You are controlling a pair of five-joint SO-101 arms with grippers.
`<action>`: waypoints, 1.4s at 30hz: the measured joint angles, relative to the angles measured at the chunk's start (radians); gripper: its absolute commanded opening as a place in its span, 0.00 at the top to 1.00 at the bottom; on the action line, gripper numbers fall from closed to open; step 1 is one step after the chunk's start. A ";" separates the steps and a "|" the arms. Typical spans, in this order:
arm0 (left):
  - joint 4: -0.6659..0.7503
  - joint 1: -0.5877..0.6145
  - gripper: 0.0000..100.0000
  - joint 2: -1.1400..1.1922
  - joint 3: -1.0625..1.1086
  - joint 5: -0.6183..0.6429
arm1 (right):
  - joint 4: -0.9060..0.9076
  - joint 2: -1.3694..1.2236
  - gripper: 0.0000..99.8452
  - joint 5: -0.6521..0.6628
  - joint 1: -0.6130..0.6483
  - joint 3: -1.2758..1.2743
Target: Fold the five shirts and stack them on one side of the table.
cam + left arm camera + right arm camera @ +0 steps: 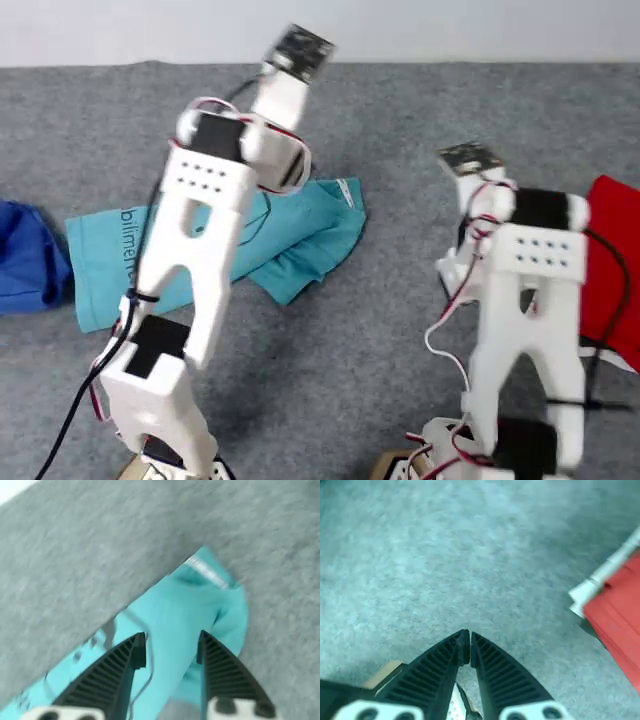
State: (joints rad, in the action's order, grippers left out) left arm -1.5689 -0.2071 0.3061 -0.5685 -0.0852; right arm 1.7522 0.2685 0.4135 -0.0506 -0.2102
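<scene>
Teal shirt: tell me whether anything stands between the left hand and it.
Nothing visible does. In the left wrist view the left hand is open right over the teal shirt, with only its cloth showing in the gap. The blue shirt lies off to one side.

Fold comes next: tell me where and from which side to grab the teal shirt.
Probably pinch the teal shirt at its collar end, straight down from above: it lies flat on the table, leaving only that rumpled edge to catch. The open left hand hangs over it.
</scene>
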 measured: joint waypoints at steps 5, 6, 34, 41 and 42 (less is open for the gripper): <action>-0.137 0.190 0.83 0.000 -0.083 0.000 | -0.005 -0.126 0.99 0.000 0.158 0.032; -0.149 0.238 0.83 0.000 -0.086 0.000 | -0.005 -0.153 0.99 0.000 0.192 0.060; -0.135 0.993 0.83 -0.265 0.451 -0.172 | -0.003 -1.051 0.82 0.000 0.824 0.936; -0.123 0.999 0.83 -0.265 0.451 -0.175 | -0.009 -1.142 0.82 0.000 0.822 0.954; -0.123 0.999 0.83 -0.265 0.451 -0.175 | -0.017 -1.155 0.82 0.000 0.822 0.954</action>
State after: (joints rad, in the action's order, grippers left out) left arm -1.6916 0.7917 0.0407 -0.1174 -0.2601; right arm 1.7354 -0.8869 0.4135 0.7718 0.7442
